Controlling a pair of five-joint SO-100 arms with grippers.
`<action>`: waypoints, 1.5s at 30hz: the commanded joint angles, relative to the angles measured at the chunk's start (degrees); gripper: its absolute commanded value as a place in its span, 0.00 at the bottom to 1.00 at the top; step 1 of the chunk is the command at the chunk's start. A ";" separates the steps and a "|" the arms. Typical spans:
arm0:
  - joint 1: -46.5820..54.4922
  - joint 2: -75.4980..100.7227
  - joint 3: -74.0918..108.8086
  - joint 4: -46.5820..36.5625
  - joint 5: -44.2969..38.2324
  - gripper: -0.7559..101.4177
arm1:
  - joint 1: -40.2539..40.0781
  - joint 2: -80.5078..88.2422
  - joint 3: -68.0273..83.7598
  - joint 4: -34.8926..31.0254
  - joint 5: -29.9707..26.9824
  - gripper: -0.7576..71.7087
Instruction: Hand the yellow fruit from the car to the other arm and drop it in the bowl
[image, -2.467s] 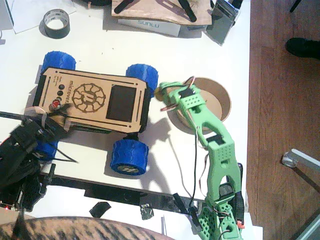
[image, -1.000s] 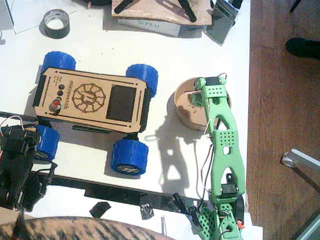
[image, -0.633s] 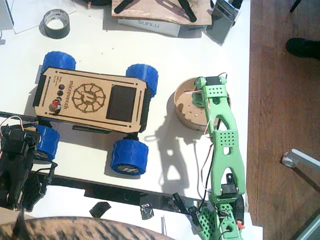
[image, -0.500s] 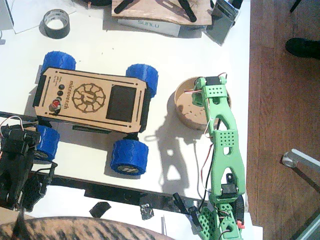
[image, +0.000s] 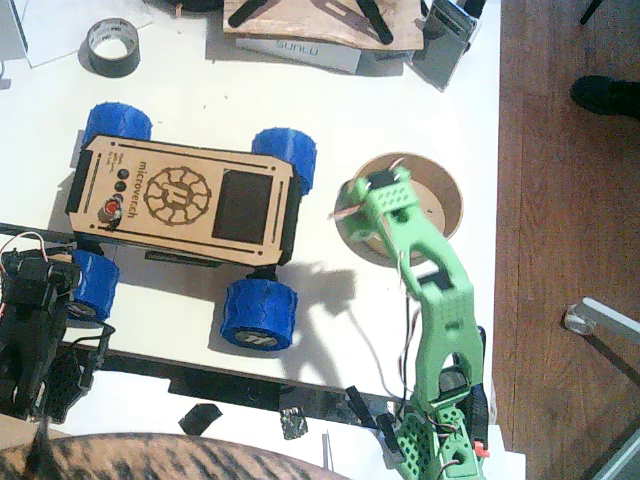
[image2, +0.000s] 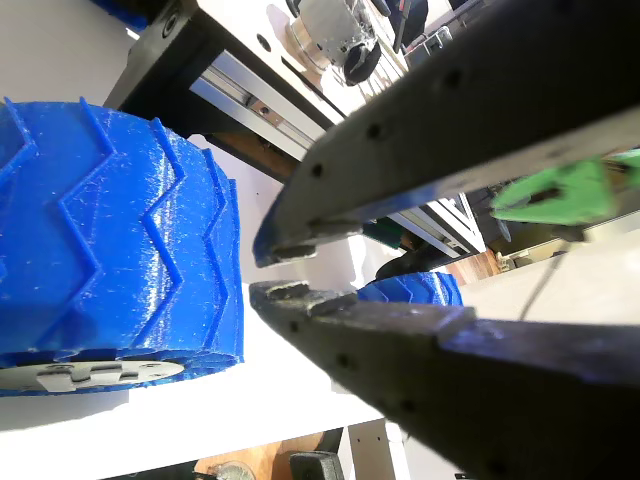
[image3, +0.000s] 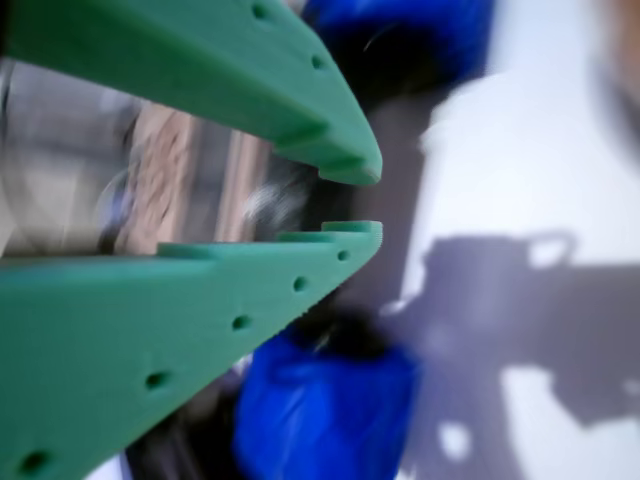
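The plywood car (image: 180, 195) with blue wheels stands left of centre. The tan bowl (image: 443, 190) lies to its right. The green right arm (image: 440, 300) reaches over the bowl's left rim, its gripper (image: 350, 195) pointing toward the car. In a wrist view the green gripper (image3: 365, 200) has its tips almost together with nothing between them, and the view is blurred. The black left arm (image: 30, 330) lies at the lower left; its gripper (image2: 268, 272) is shut and empty beside a blue wheel (image2: 110, 250). No yellow fruit shows in any view.
A grey tape roll (image: 112, 45) lies at the back left. Boxes and a wooden board (image: 300, 25) line the back edge. The table's right edge runs just past the bowl, with wooden floor (image: 570, 250) beyond it. A striped sleeve (image: 150, 460) shows along the bottom.
The green arm swung left, from over the bowl's right side to its left rim, nearer the car. More of the bowl's inside shows. The black arm and car stayed put.
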 joint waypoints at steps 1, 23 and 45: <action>0.44 0.44 -0.18 0.09 0.70 0.01 | -2.02 12.83 9.84 -3.78 -2.20 0.01; 0.44 1.05 -0.18 0.53 0.70 0.03 | 0.53 85.34 78.05 -29.00 -10.20 0.01; 0.44 1.58 -0.18 0.70 0.70 0.03 | -5.45 108.81 96.15 -19.95 -13.45 0.01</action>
